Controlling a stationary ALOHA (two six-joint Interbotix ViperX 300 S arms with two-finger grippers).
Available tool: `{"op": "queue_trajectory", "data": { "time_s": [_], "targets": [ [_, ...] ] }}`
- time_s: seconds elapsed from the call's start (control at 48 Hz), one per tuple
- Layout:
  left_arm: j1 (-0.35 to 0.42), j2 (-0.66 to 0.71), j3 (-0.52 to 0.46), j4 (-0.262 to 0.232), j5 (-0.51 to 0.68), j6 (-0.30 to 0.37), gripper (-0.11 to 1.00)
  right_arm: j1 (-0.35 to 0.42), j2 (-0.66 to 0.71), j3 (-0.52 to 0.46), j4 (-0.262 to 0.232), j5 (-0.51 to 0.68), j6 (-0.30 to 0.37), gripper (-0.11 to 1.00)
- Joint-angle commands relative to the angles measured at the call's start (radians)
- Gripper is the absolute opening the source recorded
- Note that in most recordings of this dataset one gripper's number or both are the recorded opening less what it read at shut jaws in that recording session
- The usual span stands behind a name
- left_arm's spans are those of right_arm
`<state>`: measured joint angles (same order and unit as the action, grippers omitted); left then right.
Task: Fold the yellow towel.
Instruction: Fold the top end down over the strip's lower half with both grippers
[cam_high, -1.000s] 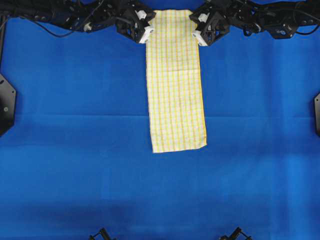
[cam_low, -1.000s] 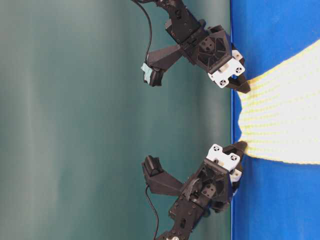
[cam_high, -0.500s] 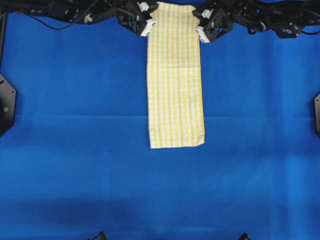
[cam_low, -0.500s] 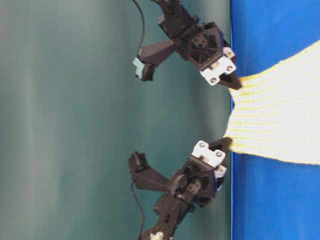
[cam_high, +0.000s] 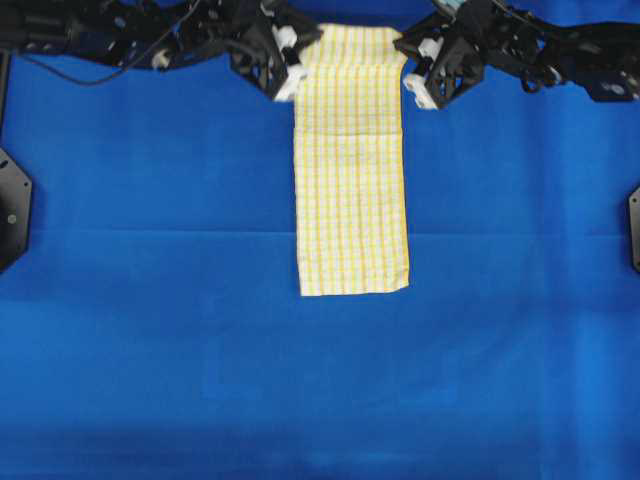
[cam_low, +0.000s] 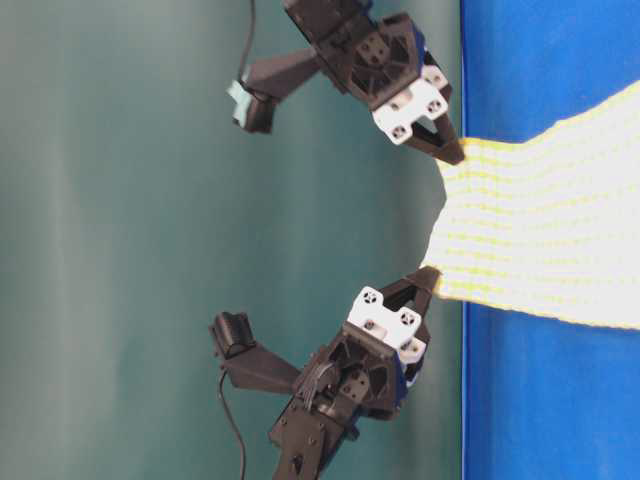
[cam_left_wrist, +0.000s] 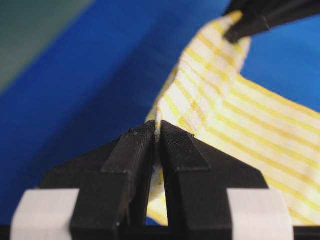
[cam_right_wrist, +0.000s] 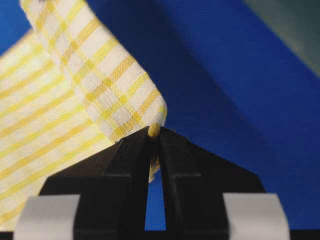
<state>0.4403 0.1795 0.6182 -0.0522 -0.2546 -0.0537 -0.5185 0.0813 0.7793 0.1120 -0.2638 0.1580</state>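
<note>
Blue table cover w/ faint creases, teal-grey backdrop behind

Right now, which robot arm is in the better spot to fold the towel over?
Neither alone: the left end effector and right end effector each pinch a far corner of the yellow towel, lifted evenly, so both should likely carry it forward together.

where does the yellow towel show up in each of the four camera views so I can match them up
Overhead: yellow towel, long strip, top centre.
Table-level: right side, far end lifted off the blue table covering.
Left wrist: corner pinched in the left gripper.
Right wrist: corner pinched in the right gripper.
Shared landmark: the blue covering.
</note>
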Motion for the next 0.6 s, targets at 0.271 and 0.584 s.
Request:
{"op": "queue_trajectory", "data": {
  "time_s": [0.271,0.584],
  "targets": [
    [-0.199,-0.110,0.098,-0.006,-0.009,-0.074,0.02,0.170,-0.169,0.121,0.092,-0.002,-0.002,0.05],
    [-0.362,-0.164,0.158,-0.006,-0.011,-0.169,0.02,0.336,-0.179,0.153,0.173,0.015,-0.002,0.05]
  ]
}}
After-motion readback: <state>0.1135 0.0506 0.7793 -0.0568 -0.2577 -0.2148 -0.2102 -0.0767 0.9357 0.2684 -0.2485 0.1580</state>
